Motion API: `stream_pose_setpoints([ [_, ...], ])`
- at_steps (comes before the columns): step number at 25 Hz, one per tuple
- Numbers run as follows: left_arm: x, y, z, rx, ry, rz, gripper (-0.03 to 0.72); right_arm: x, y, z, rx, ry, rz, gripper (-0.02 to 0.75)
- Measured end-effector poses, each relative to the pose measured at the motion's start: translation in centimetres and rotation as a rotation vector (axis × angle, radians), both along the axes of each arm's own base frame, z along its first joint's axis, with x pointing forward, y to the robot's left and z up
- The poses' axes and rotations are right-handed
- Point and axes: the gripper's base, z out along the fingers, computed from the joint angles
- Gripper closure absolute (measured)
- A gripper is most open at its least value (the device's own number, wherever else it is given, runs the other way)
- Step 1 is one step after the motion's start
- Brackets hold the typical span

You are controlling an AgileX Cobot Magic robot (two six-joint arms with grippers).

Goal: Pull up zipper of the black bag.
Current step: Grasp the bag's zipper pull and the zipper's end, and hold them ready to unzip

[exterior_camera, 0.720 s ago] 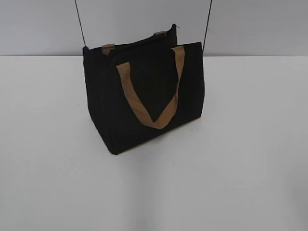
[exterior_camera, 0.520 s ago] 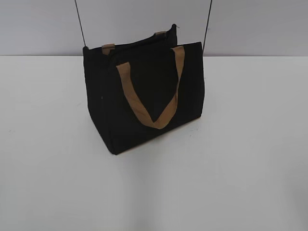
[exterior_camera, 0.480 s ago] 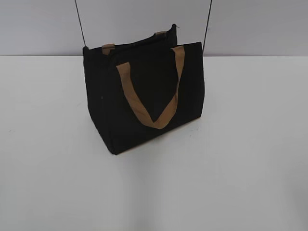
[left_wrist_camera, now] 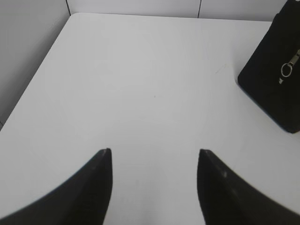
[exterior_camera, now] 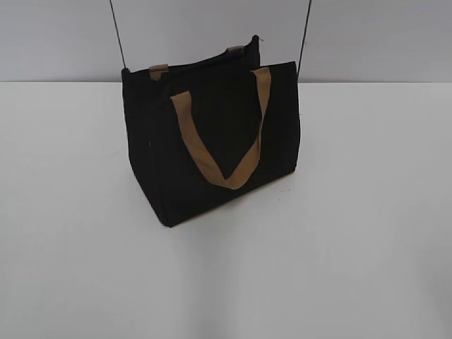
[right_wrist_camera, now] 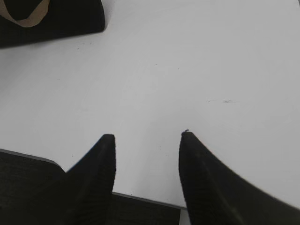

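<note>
The black bag (exterior_camera: 212, 141) stands upright on the white table in the exterior view, with a tan strap handle (exterior_camera: 219, 148) hanging down its front side. Its end panel shows at the right edge of the left wrist view (left_wrist_camera: 276, 79), with the silver zipper pull tab (left_wrist_camera: 288, 65) hanging on it. Its bottom corner shows at the top left of the right wrist view (right_wrist_camera: 56, 21). My left gripper (left_wrist_camera: 154, 151) is open and empty over bare table, well left of the bag. My right gripper (right_wrist_camera: 147, 135) is open and empty near the table's front edge. Neither gripper shows in the exterior view.
The white table (exterior_camera: 353, 247) spreads around the bag. Two thin black cables (exterior_camera: 116, 32) rise behind the bag against the grey wall. The table's front edge (right_wrist_camera: 140, 199) lies under my right gripper.
</note>
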Motion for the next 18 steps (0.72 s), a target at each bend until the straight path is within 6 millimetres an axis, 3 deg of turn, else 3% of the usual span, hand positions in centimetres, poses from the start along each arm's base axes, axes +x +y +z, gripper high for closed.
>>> stream_pose_setpoints([
  [18, -0.03, 0.0, 0.14, 0.0, -0.008, 0.0, 0.256, 0.0, 0.0, 0.0, 0.0, 0.0, 0.0, 0.395],
])
